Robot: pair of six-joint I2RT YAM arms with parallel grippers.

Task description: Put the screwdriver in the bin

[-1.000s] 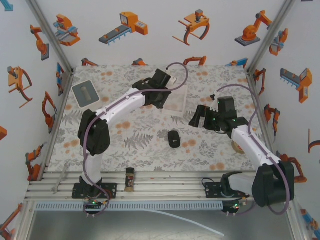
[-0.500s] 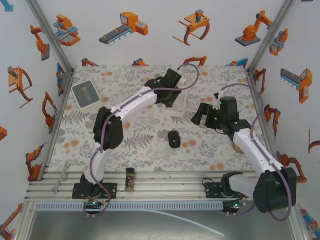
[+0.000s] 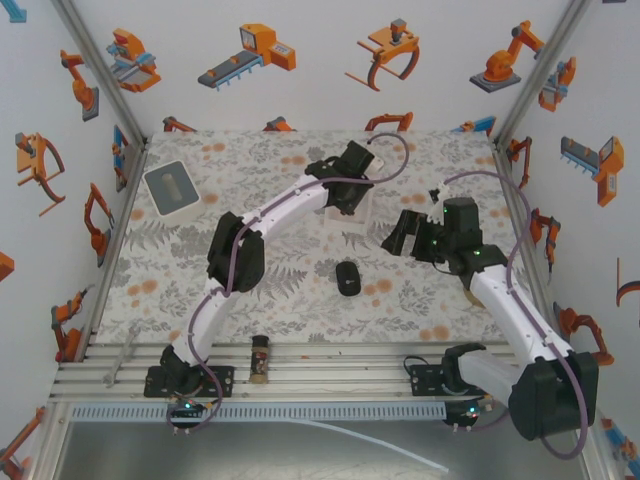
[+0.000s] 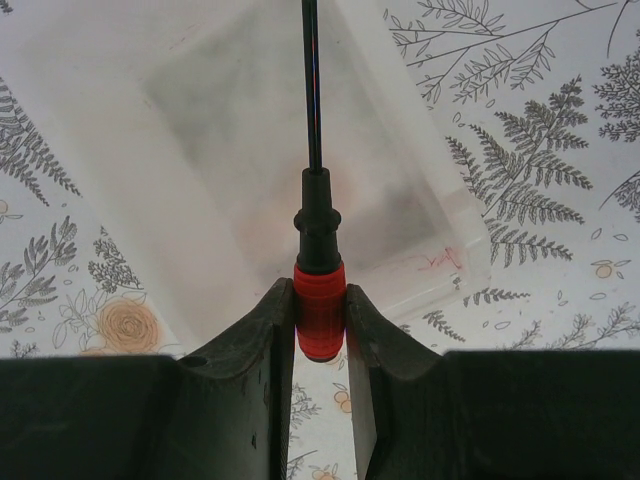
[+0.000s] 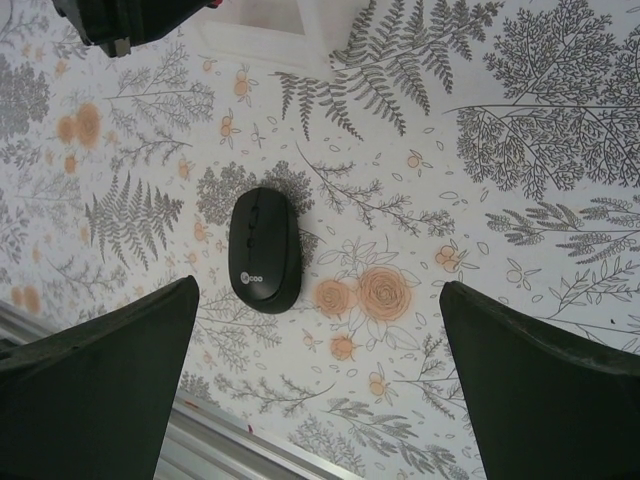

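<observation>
Counted from above: two arms, one screwdriver (image 4: 317,215), one bin (image 4: 200,150), one black mouse (image 3: 347,277), one white square box (image 3: 172,187) with a grey inside, and one small brown bottle (image 3: 259,357) on the rails at the near edge. I see the left gripper (image 4: 320,308) clamped on the screwdriver's red handle, a finger pressed to each side, with the thin black shaft running straight out ahead of the fingertips over the bin's translucent floor. The handle sits above the bin's near corner; whether the tip touches the tray I cannot tell. In the top view the left gripper (image 3: 352,185) is over the bin (image 3: 360,222), which lies in the far middle of the floral table (image 3: 280,290). The right gripper (image 3: 400,232) hangs just right of the bin, its fingers (image 5: 100,370) spread wide with nothing between them. Below it the mouse (image 5: 263,250) lies well apart from the bin's edge, with bare table all around. The box sits in the far left corner, near the wall and well apart from both arms
</observation>
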